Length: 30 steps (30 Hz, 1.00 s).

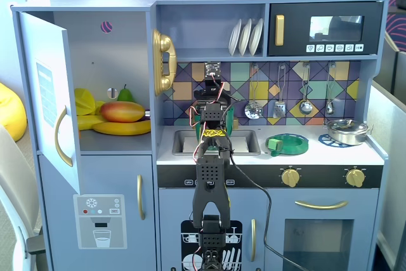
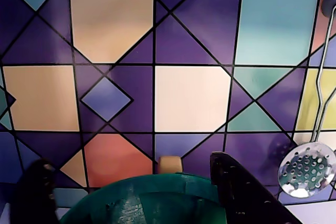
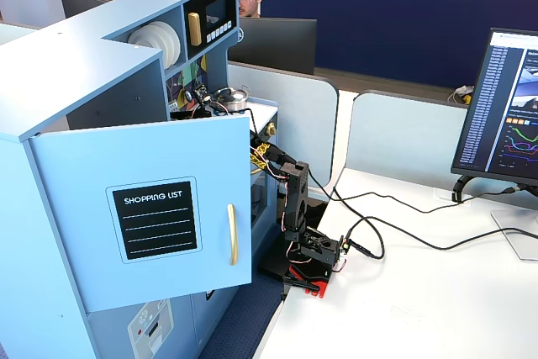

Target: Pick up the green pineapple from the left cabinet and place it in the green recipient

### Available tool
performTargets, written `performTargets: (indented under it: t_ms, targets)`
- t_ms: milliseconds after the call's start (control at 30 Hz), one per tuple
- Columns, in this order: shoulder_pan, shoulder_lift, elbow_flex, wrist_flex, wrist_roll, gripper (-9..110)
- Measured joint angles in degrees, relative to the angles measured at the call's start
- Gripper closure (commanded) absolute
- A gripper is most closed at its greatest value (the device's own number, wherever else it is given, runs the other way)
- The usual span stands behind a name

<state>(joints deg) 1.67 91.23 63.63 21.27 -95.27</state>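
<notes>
Hanging over the far side of the worktop (image 1: pixel 190 155), the fingers (image 2: pixel 131 163) are spread wide and grip nothing that shows. In the wrist view the rim of the green pot (image 2: pixel 152 198) lies between and just below them, against the tiled wall (image 2: pixel 189 98). The green pineapple cannot be made out in any view. To the left, the cabinet (image 1: pixel 120 61) stands open, holding a mango (image 1: pixel 122 111) and a banana (image 1: pixel 120 128). Its door reads "SHOPPING LIST" (image 3: pixel 158 199).
</notes>
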Motion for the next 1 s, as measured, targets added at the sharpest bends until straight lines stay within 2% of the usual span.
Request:
performTargets:
  t_ms: [200,467,800,1000]
  targets:
    - [-0.09,4.66,4.75,0.35,0.0,66]
    - [-1.05,31.64,29.97,1.93,0.0,68]
    - [0.53,61.96,58.45,13.97,1.23,70]
    - [1.23,74.53,73.74,21.97,1.23,78]
